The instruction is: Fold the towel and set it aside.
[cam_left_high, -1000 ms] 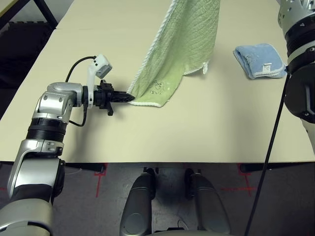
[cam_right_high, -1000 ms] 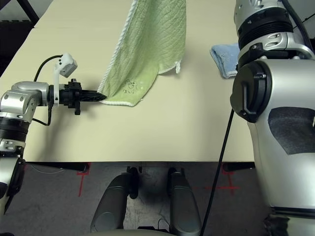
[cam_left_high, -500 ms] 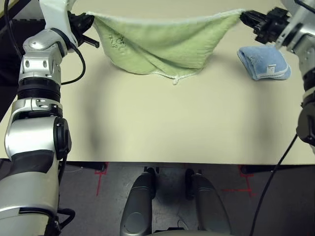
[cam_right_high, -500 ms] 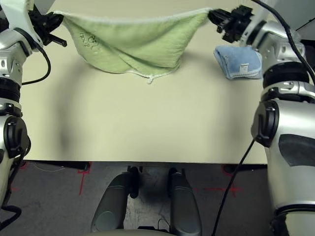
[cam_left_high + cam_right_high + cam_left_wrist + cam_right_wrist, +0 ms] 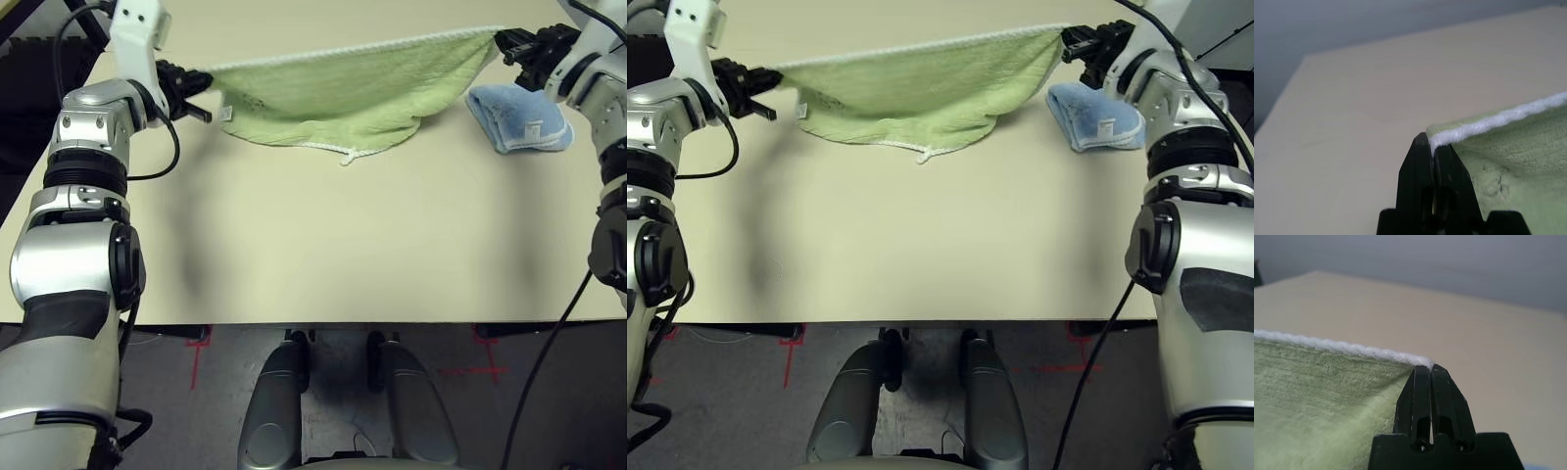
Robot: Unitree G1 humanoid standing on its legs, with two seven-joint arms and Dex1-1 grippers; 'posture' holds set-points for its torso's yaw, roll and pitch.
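Towel (image 5: 353,88) hanging spread between both pincers, not yet folded.

Left pincer (image 5: 1433,147) is clamping one top corner of it, fingers pressed together on the white edging; right pincer (image 5: 1429,372) is gripping the opposite top corner the same way. Between them the top hem is stretching almost taut above the far part of the desk (image 5: 372,245), its long axis running from the robot's left to its right and tilting slightly upward toward the right. The body is sagging below in a loose belly, its lower edge reaching down near or onto the desk. A small blue folded towel (image 5: 519,116) is lying just under the right pincer. Judging from this, the cloth is being opened out; laying flat, folding and setting aside all remain.
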